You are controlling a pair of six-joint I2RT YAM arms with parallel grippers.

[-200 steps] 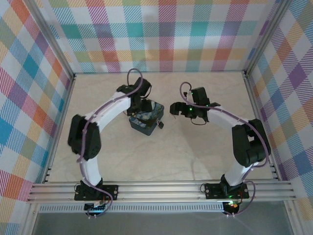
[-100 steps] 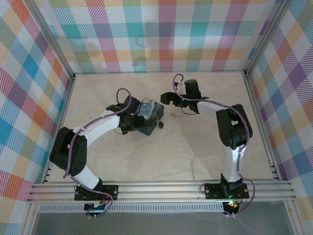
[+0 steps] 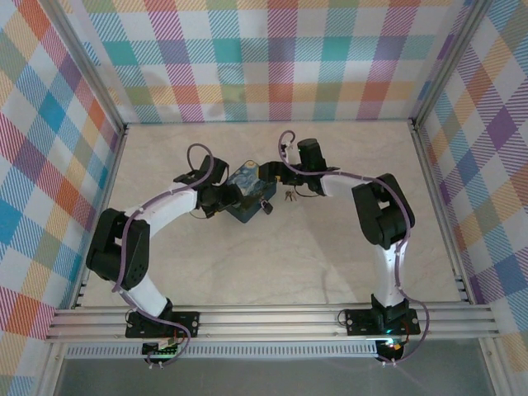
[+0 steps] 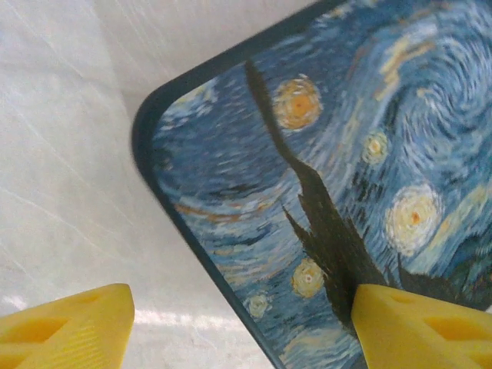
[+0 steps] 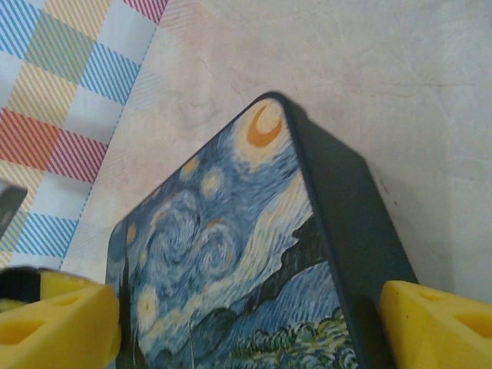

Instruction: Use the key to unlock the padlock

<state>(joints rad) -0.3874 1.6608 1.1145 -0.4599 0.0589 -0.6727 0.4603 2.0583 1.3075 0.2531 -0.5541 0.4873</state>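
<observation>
Both end effectors newly astride box, wide open, empty; padlock seemingly nearby.

Blocked: centre of desk, taken by box, hemmed by left arm on its left side and right arm at its far-right corner, both jaws spread wide astride box edges. Padlock at near-right box corner, key just beside on bare desk. Open: near half of desk up to arm bases; far strip under checked walls.
</observation>
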